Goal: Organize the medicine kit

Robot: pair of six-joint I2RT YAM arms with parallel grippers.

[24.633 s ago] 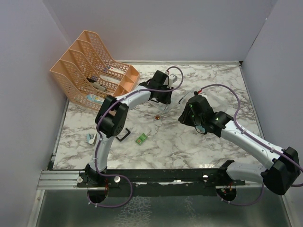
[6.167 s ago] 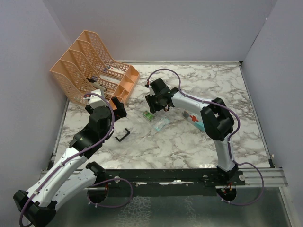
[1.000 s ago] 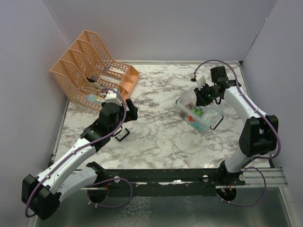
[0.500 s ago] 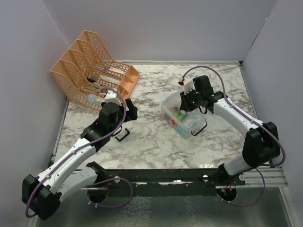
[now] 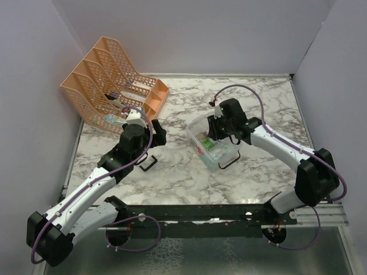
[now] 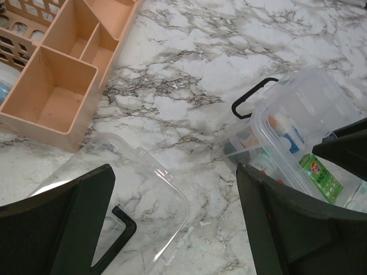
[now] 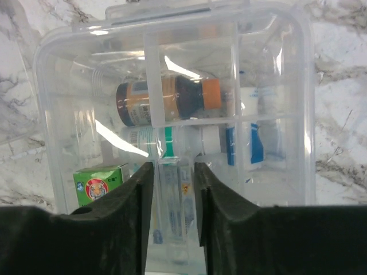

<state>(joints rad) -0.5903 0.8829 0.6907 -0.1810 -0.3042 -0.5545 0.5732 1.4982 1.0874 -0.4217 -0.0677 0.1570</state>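
Observation:
The medicine kit, a clear plastic box (image 5: 196, 127) with a black handle (image 5: 228, 162), sits mid-table. Inside it lie a brown bottle (image 7: 166, 97), a white bottle with a green band (image 7: 172, 140), a green carton (image 7: 100, 183) and a blue-marked packet (image 7: 241, 143). My right gripper (image 5: 221, 129) stands at the box's far rim (image 7: 309, 114), with its jaws slightly apart astride the far wall (image 7: 173, 169) and not pinching it. The clear lid (image 6: 132, 195) with its black handle (image 6: 117, 235) lies flat left of the box. My left gripper (image 6: 175, 177) hovers wide open over the lid, empty.
An orange mesh file rack (image 5: 109, 86) with small open compartments (image 6: 63, 86) stands at the back left. White walls close in the marble table on three sides. The arm bases and a black rail run along the near edge.
My right arm has dragged the box leftward from the right side toward the table's middle, and its jaws have parted. The left arm has risen, moved leftward and opened its jaws; the lid has stayed put.

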